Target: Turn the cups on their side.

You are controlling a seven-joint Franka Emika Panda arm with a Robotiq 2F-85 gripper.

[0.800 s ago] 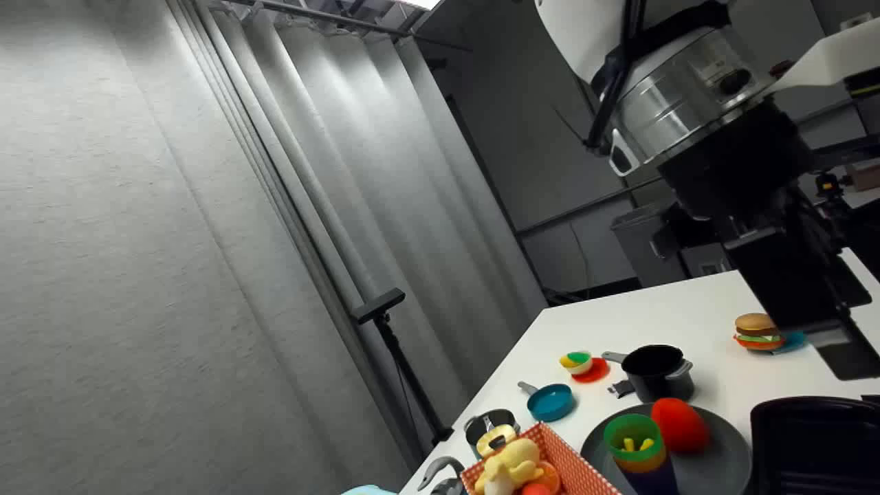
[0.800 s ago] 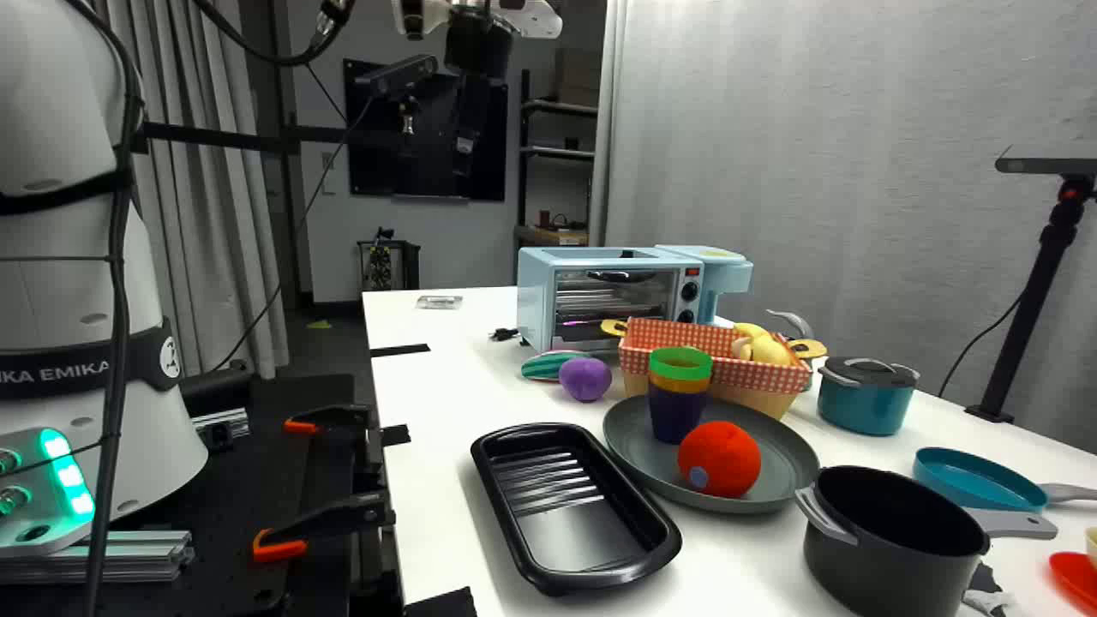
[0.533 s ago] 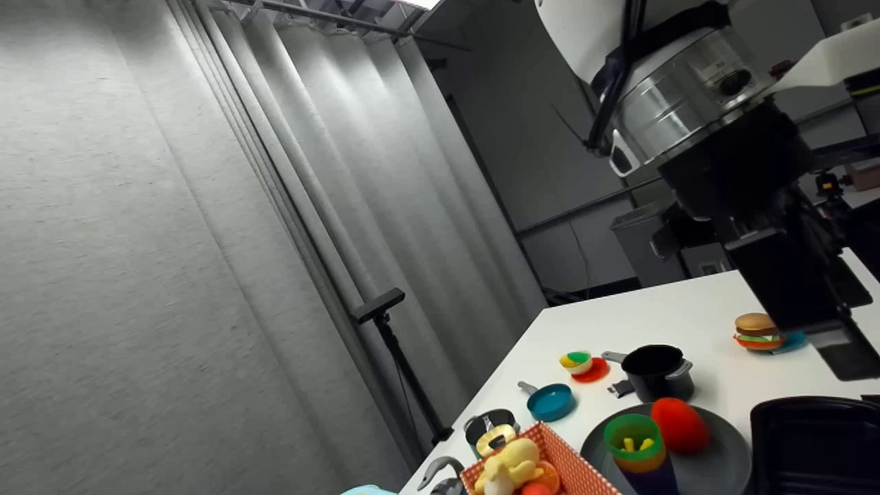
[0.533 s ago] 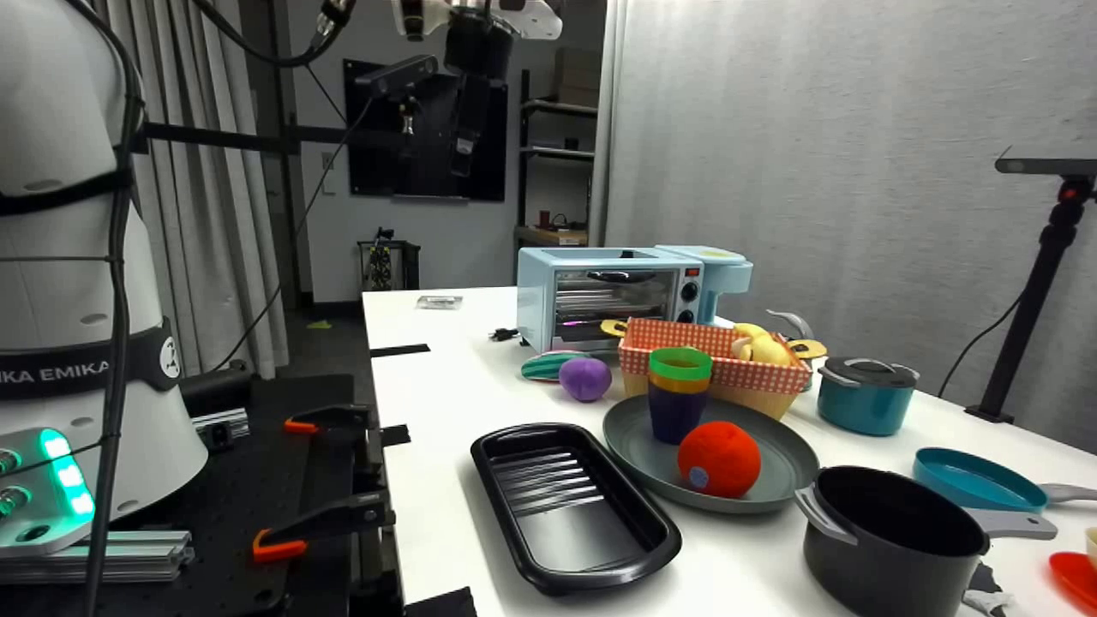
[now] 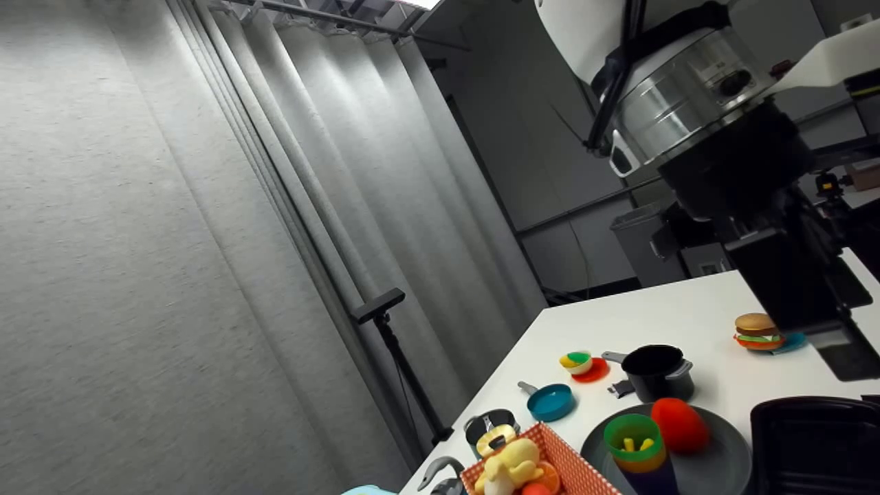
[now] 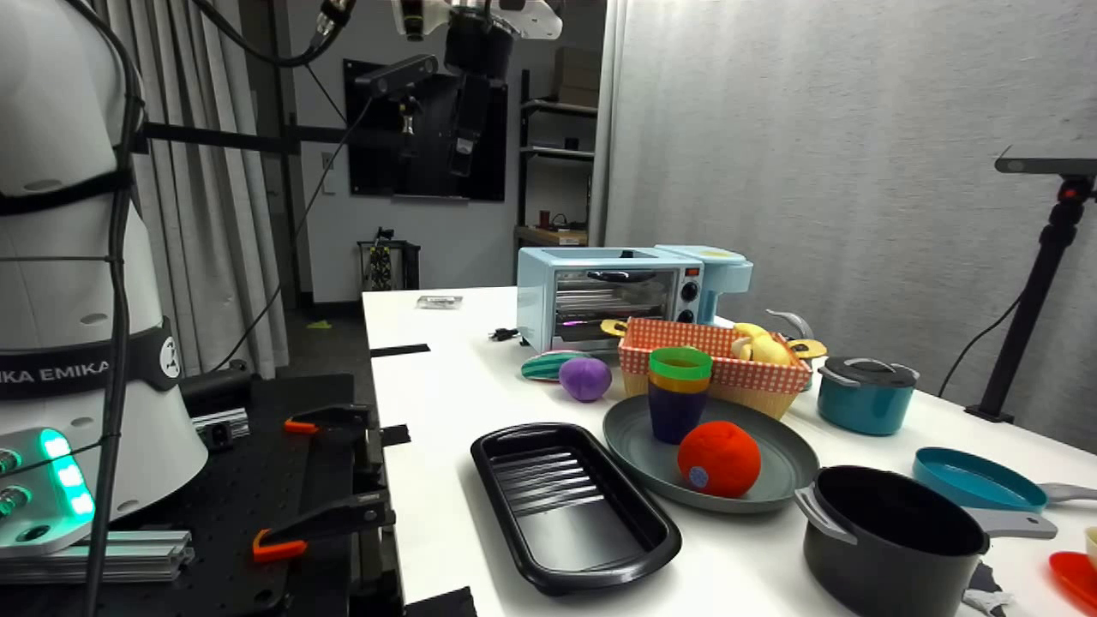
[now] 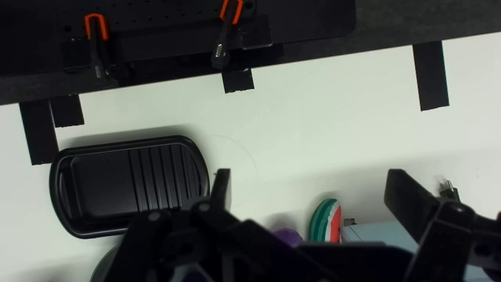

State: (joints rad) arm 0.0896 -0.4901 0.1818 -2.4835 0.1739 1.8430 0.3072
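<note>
Two jaws apart — three cups (image 6: 679, 396) nested upright.

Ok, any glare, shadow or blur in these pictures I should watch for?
Wrist view: the gripper looks soft, out of focus, and a shadow edges the black tray; an exterior view: glare on the tray's floor, cups clear; an exterior view: picture tilted, ceiling light blown out.

Black pan (image 6: 576, 533) (ribbed inside), pale-blue toaster oven (image 6: 613, 302), checkered basket (image 6: 747, 374)
</note>
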